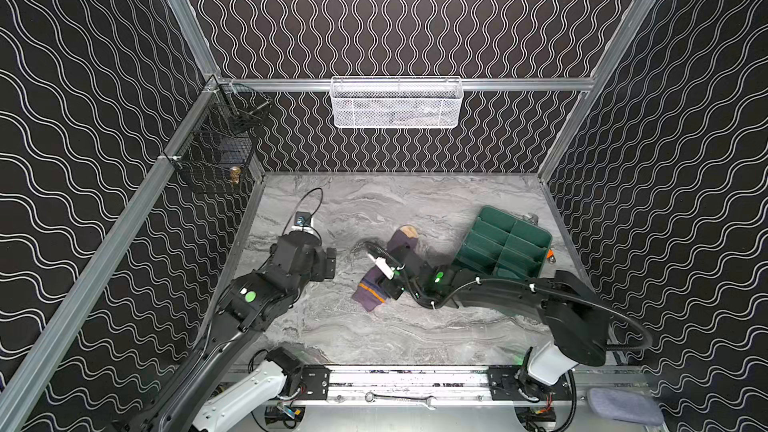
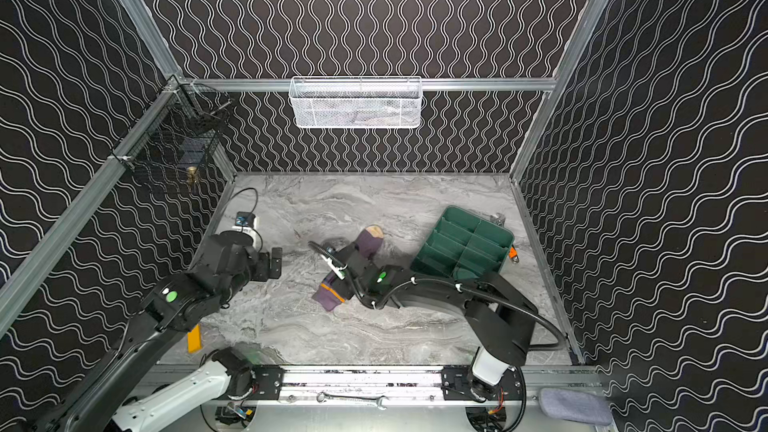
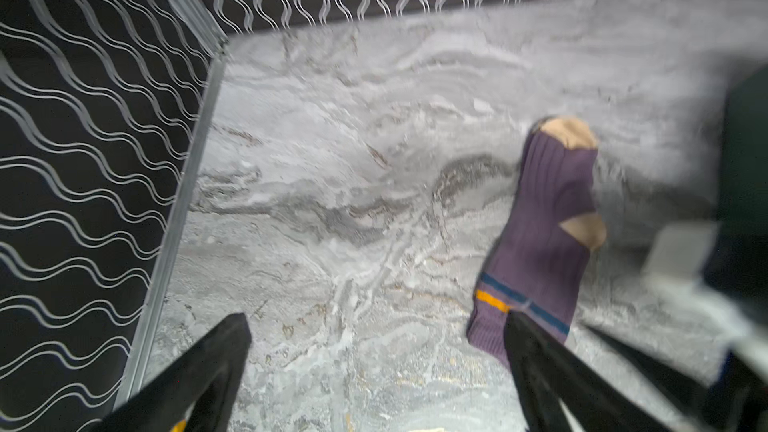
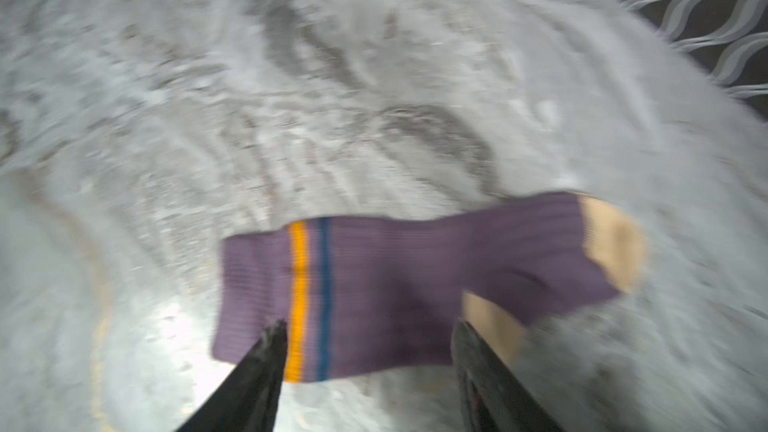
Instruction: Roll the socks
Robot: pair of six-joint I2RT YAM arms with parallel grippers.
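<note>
One purple ribbed sock [image 1: 369,290] [image 2: 328,295] lies flat on the marble table, peach toe toward the back and the orange and navy stripes near its cuff at the front. My right gripper [image 1: 390,284] [image 2: 347,280] hovers over its middle. In the right wrist view, the right gripper [image 4: 369,328] is open, its fingers straddling the sock [image 4: 395,280] between the stripes and the peach heel, gripping nothing. My left gripper [image 1: 330,261] [image 2: 274,263] [image 3: 378,320] stands wide open and empty to the left of the sock [image 3: 548,222]. No other sock shows.
A green compartment tray [image 1: 503,243] sits at the right behind the right arm. The small device with a cable [image 1: 301,218] at the back left is my left arm's wrist camera. A white mesh basket [image 1: 395,103] and a black wire basket [image 1: 216,151] hang on the walls. A grey cloth pad [image 1: 623,405] lies off the table's front right corner.
</note>
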